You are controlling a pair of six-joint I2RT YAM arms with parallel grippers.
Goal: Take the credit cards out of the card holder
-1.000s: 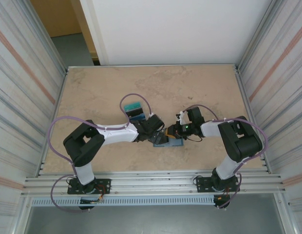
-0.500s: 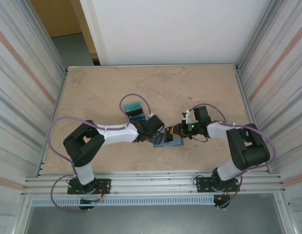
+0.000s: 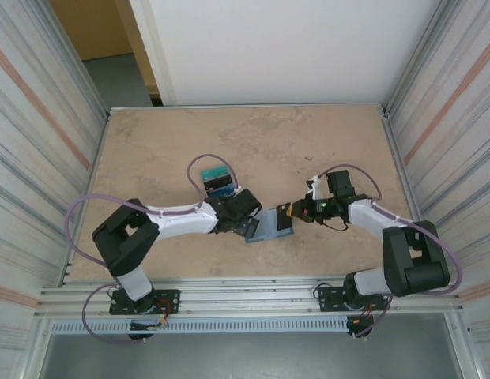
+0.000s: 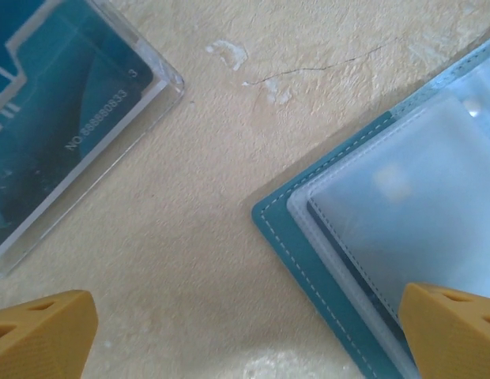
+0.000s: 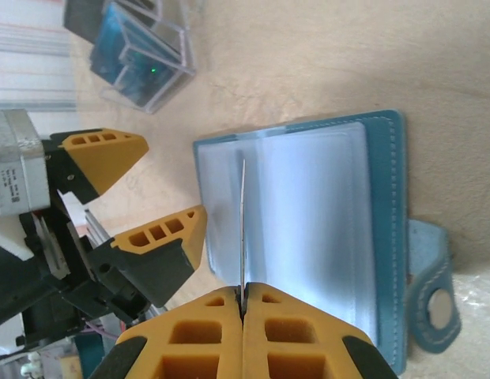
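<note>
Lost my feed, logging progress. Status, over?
Left gripper open over holder corner. Right gripper shut on thin sheet at open holder. Other cards sit apart in a clear rack. Nothing in the way.

Left claw [image 4: 245,338] wide, right claw [image 5: 243,294] pinched.

Saw a sandy table [image 3: 324,142] with pale spots and one thin crack [image 4: 324,66]. Saw a white wall [image 3: 292,47] behind it, striped metal walls [image 3: 39,134] at both sides, silver rails [image 3: 253,296] along the near edge, and a brown board [image 3: 95,28] far back left with grey floor [image 3: 122,79] beside it.
</note>
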